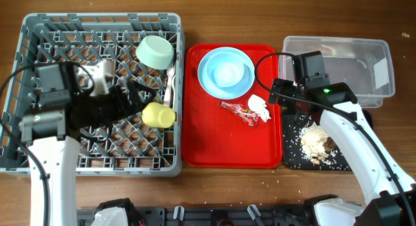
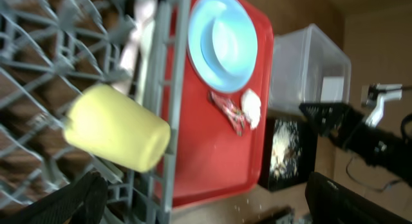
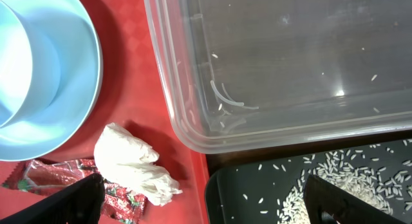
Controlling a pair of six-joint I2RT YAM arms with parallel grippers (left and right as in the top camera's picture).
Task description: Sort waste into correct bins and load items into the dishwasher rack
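Note:
The grey dishwasher rack [image 1: 97, 154] holds a mint-green bowl [image 1: 155, 50], a white utensil [image 1: 170, 83] and the yellow cup [image 1: 158, 114], which lies on its side [image 2: 116, 127]. My left gripper [image 1: 135, 99] is open and empty beside the cup [image 2: 206, 208]. The pale blue plate [image 1: 225, 71], the red wrapper [image 1: 240, 112] and the white tissue wad [image 1: 259, 107] lie on the red tray [image 1: 231, 151]. My right gripper [image 1: 285, 104] is open and empty, above the tray's right edge, just right of the tissue [image 3: 132, 163] and wrapper [image 3: 51, 176].
The clear tub [image 1: 338, 63] stands at the back right with a few grains inside [image 3: 290, 56]. The black tray [image 1: 294, 160] in front of it holds food scraps [image 1: 315, 141] and rice [image 3: 341, 179]. A few crumbs lie on the table by the red tray's front edge.

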